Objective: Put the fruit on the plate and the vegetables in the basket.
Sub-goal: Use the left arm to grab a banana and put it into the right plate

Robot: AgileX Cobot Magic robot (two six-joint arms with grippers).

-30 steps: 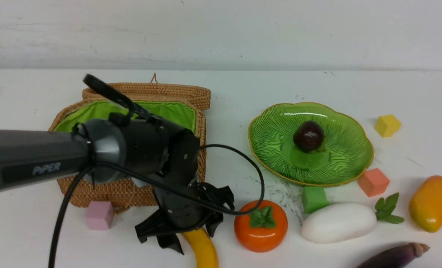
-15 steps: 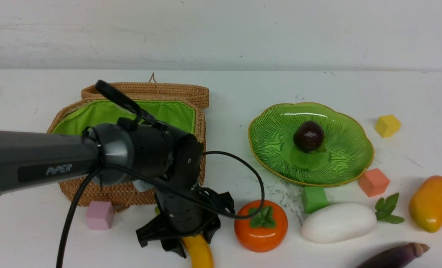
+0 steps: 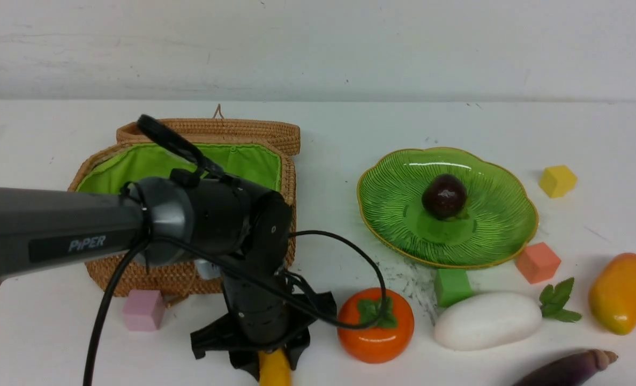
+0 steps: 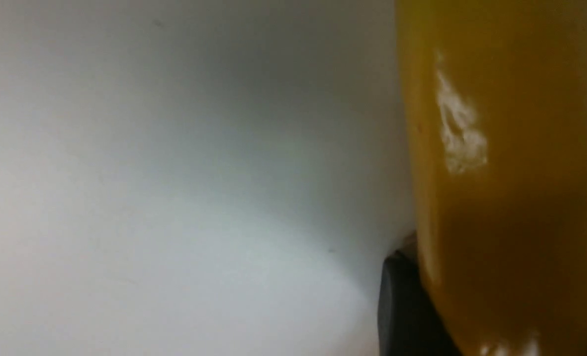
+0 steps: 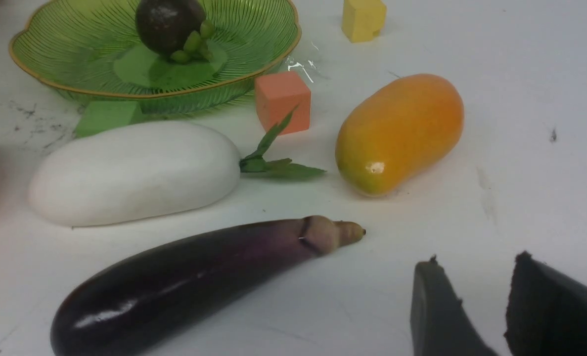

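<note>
Front view has the left tool [image 3: 269,360] down at the near edge of the table [image 3: 350,123], straddling the yellow banana [image 3: 275,371], which lies just left of the orange persimmon [image 3: 375,332]. On the left wrist view the banana fills about the right third of the frame with a dark finger [image 4: 397,306] against one side, but honestly I can't tell if it's actually clamped. The wicker basket [image 3: 151,276] sits on the left behind that arm, lid open at its far side and green lining showing, with a pink cube [image 3: 143,310] just near of it. The green plate [image 3: 393,203] is right of centre and has only the dark purple fruit [image 3: 444,195] on it. Near of the plate are a green cube [image 3: 451,287] and the white radish [image 3: 486,320], with the mango [image 3: 623,294] far right and the eggplant [image 3: 564,370] at the near right edge, all on the table. On the right wrist view the right tool [image 5: 477,267] is over bare table close to the eggplant's stem end, jaws a bit apart and gripping nothing.
</note>
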